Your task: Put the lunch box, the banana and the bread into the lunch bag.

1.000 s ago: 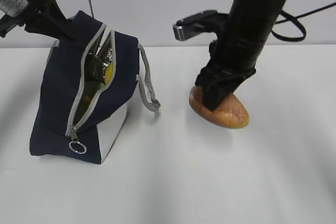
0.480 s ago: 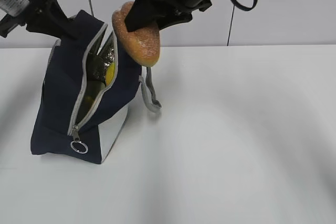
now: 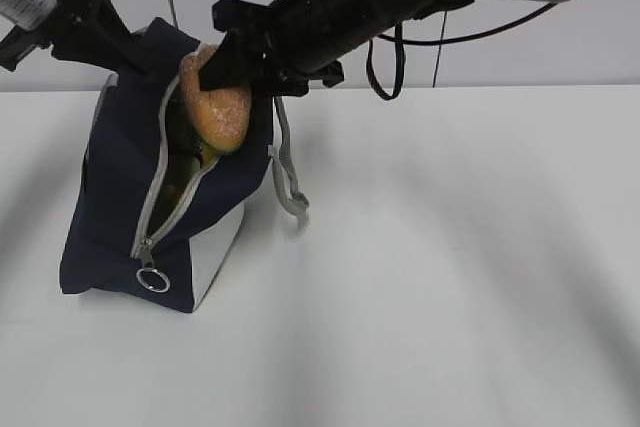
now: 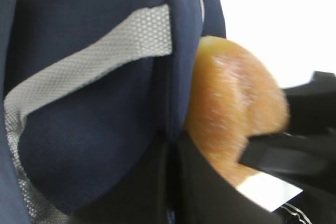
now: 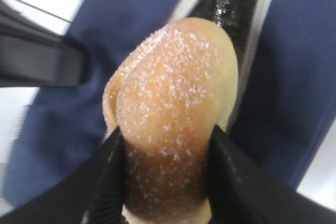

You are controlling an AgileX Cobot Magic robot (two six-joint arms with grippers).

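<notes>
1. We take the lunch bag [image 3: 150, 197] as our landmark: a navy fabric bag with a white side panel, standing on a white table [image 3: 450, 277] with its zipped mouth gaping at the top.
2. Our right gripper [image 3: 225, 67] reaches across to the bag's mouth, its two fingers [image 5: 107, 177] pinching the bread [image 3: 215, 107] by one end. The golden roll hangs nose-down, its lower end just inside the opening, so that it can slide in lengthwise.
3. Our left gripper [image 3: 115, 47] sits at the bag's upper back edge, its fingers pressed together, apparently on the fabric there. We judge it is holding the mouth open and steadying the bag while the bread goes in.
4. Below the bread, inside the opening, we see a patch of yellow, probably the banana [image 3: 203, 155], against a dark shiny lining.
5. We cannot see the lunch box in any view; it may already be inside.
6. A grey strap handle [image 3: 285, 172] hangs down the bag's side nearest the right arm, clear of the opening.
</notes>
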